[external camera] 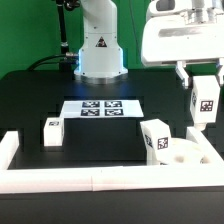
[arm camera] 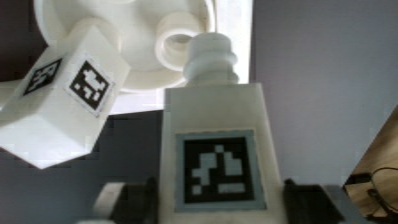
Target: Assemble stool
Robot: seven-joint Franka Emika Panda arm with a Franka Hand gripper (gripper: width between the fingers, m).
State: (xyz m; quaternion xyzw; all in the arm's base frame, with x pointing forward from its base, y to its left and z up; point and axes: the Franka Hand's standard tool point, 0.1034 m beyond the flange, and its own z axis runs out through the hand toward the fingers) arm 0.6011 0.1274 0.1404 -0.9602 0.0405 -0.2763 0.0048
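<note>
Exterior view first: the gripper point(external camera: 200, 82) is hanging at the exterior view's right, squeezing narrow on one stool leg, call it the held leg point(external camera: 205, 101), and holding it upright in the air above the seat disc point(external camera: 188, 155). The seat disc is lying flat near the front rail point(external camera: 60, 182). A second leg point(external camera: 155, 138) is standing on it, slightly tilted. It looks socketed to me, though I can't say how tight. The third leg point(external camera: 52, 131) is sitting loose well over on the exterior view's left, past the marker board point(external camera: 100, 107). So I'm guessing we're mid-step on fitting leg number two.

Wrist view: we're looking along the held leg. Its tag is facing the camera, and its screw tip point(arm camera: 210, 52) is pointing at a socket hole point(arm camera: 178, 44) in the seat disc, close but not in as far as I can tell. The second leg is sticking out right beside it.

The next move is probably going to need careful centring of tip over hole, a straight push, then twisting without bumping the second leg. The whole kit is looking like chunky white plastic with black-and-white tags.
</note>
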